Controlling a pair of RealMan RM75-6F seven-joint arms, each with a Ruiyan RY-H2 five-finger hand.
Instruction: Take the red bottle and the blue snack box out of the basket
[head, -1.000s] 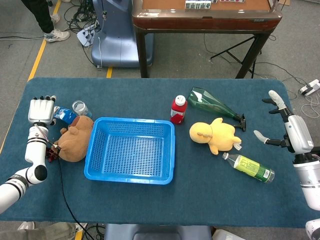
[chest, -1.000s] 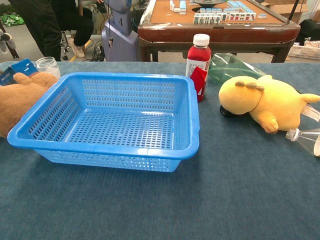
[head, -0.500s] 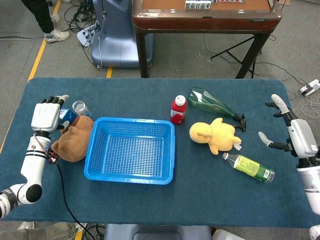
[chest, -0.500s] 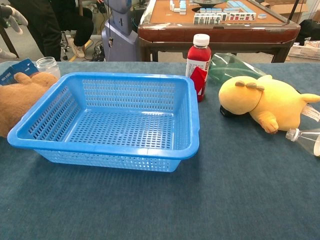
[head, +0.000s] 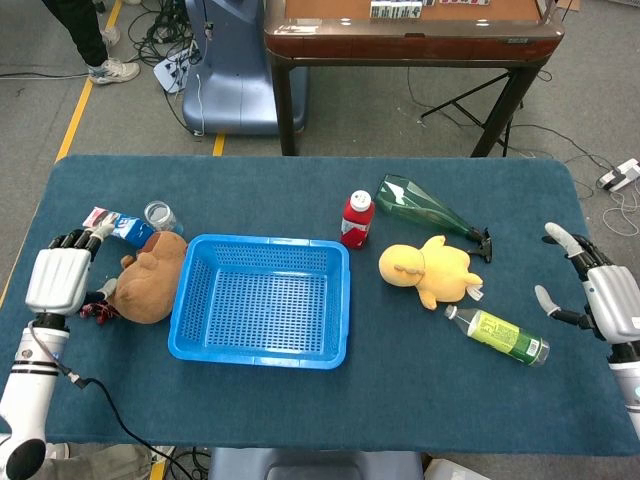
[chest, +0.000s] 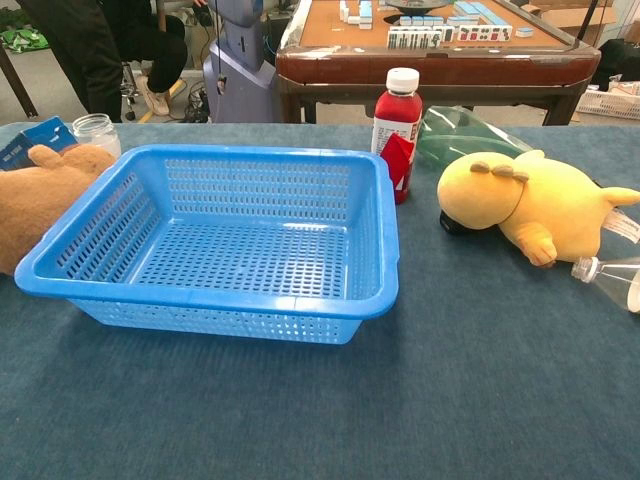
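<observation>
The blue basket (head: 205, 330) (chest: 60, 270) lies in the middle of the table with nothing inside it. Just beyond its far right corner the red bottle (head: 357, 219) (chest: 397, 134) stands upright with a white cap. The blue snack box (head: 118, 226) (chest: 30, 141) lies at the far left, behind the brown plush. My left hand (head: 60, 280) hovers near the table's left edge, fingers apart and holding nothing, a little short of the box. At the right edge my right hand (head: 596, 295) is open too. Neither hand shows in the chest view.
A brown plush toy (head: 148, 277) lies against the basket's left side, a glass jar (head: 160, 216) behind it. Right of the basket are a yellow duck plush (head: 430, 270), a dark green bottle (head: 430, 212) and a clear bottle with a green label (head: 498, 335), both lying down.
My left hand has drawn back from the snack box towards the table's near left, uncovering the box. My right hand has slid further right and nearer.
</observation>
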